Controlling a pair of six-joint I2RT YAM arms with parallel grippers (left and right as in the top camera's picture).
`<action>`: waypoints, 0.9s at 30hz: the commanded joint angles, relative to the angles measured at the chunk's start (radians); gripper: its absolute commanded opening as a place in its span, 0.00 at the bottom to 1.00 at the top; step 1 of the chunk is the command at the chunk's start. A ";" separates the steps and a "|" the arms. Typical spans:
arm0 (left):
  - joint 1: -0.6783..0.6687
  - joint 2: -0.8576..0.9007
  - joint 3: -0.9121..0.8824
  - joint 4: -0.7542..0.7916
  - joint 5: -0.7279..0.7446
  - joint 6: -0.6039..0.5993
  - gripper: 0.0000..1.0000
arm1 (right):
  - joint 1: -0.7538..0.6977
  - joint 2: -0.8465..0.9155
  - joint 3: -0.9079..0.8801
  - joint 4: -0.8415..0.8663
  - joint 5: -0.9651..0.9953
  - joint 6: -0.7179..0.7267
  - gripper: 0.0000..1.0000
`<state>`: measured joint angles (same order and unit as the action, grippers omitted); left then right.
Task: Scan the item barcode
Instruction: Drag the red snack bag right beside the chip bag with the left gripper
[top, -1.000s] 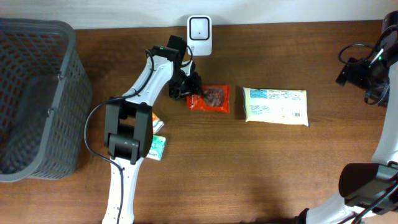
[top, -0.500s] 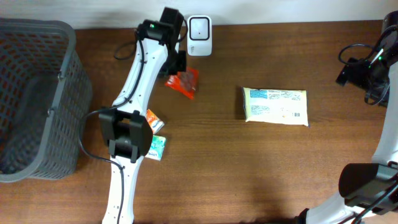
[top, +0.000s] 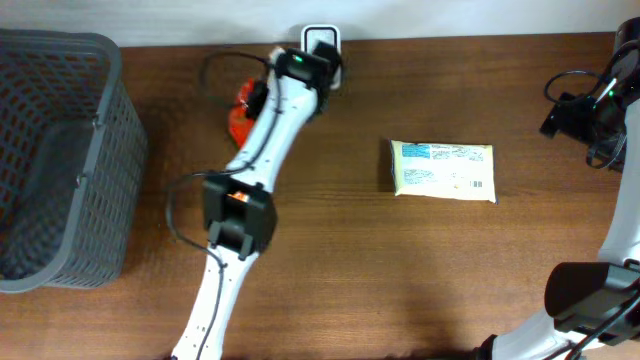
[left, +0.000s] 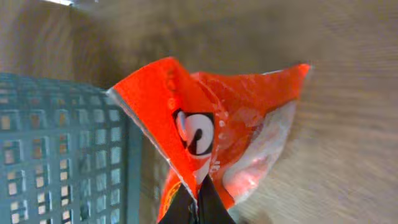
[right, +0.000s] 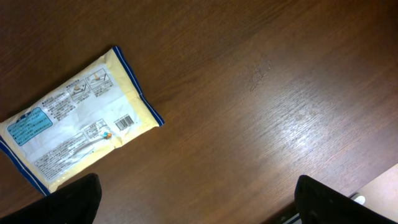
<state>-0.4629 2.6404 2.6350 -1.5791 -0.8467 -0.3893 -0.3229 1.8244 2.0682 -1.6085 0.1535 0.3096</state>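
The left claw (left: 198, 208) pinches the red snack packet (left: 211, 134) only by its edge; it may slip. Meanwhile the right claw (right: 202, 200) hangs released.

Red packet (left: 211, 143): round black-and-white emblem (left: 194, 132) with curled white stroke, no letters legible; yellow packet (right: 74, 121): barcode (right: 125, 122) near one corner, digits too small to read; blue panel (right: 31, 127) and rows of fine print, illegible; overhead view: packet print unreadable
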 joint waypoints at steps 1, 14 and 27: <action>-0.092 0.027 0.014 -0.020 0.039 -0.045 0.00 | 0.002 0.005 0.006 0.000 0.016 -0.006 0.98; -0.344 0.027 0.014 -0.014 0.662 -0.044 0.01 | 0.002 0.005 0.006 0.000 0.016 -0.006 0.98; -0.265 0.022 0.257 -0.068 0.592 -0.003 0.22 | 0.002 0.005 0.006 0.000 0.016 -0.005 0.98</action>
<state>-0.8089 2.6621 2.8098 -1.5684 -0.1020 -0.4103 -0.3229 1.8244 2.0682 -1.6085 0.1539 0.3096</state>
